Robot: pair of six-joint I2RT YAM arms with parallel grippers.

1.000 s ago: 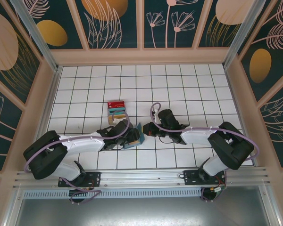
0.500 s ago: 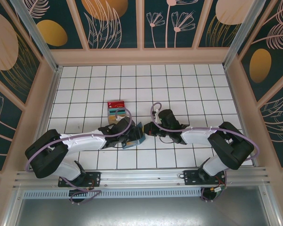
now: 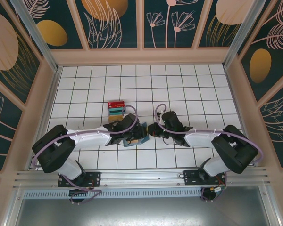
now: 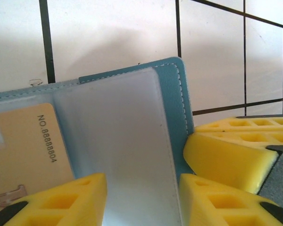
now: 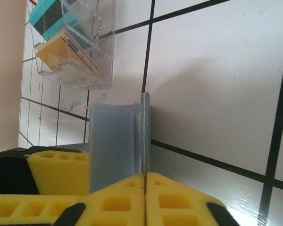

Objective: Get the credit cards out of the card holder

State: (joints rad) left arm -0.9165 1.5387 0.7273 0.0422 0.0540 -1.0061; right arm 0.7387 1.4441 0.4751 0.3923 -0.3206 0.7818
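Left arm (image 3: 89, 138) and right arm (image 3: 203, 137) converge; right jaws pinched, left jaws parted.

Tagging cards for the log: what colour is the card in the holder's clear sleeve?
Tan-gold card in the card holder, clearest in the left wrist view.

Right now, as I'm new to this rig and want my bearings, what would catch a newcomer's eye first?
Both arms meet mid-table over the blue card holder: the right gripper pinches its edge, while the left gripper straddles its clear sleeve. A tan card sits inside the holder. Just beyond, a clear rack holds more cards.
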